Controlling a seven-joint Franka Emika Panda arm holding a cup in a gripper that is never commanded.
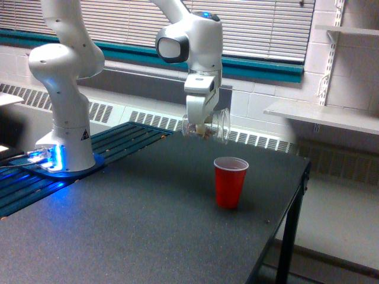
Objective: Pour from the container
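Dark speckled tabletop (118, 231) nearest, bare across its front. Farther back, toward 3 o'clock, red plastic cup (230, 182) upright, mouth open. Above and beyond, at about 11 o'clock from the cup, clear handled container (208, 126) held in the air, tipped onto its side, brownish bits inside, well clear of the cup. Gripper (201, 121) on the white arm (192, 41), jaws clamped on the container. Arm's base (64, 155) at 9 o'clock, blue glow beside it. Window blinds (266, 26) at the back.
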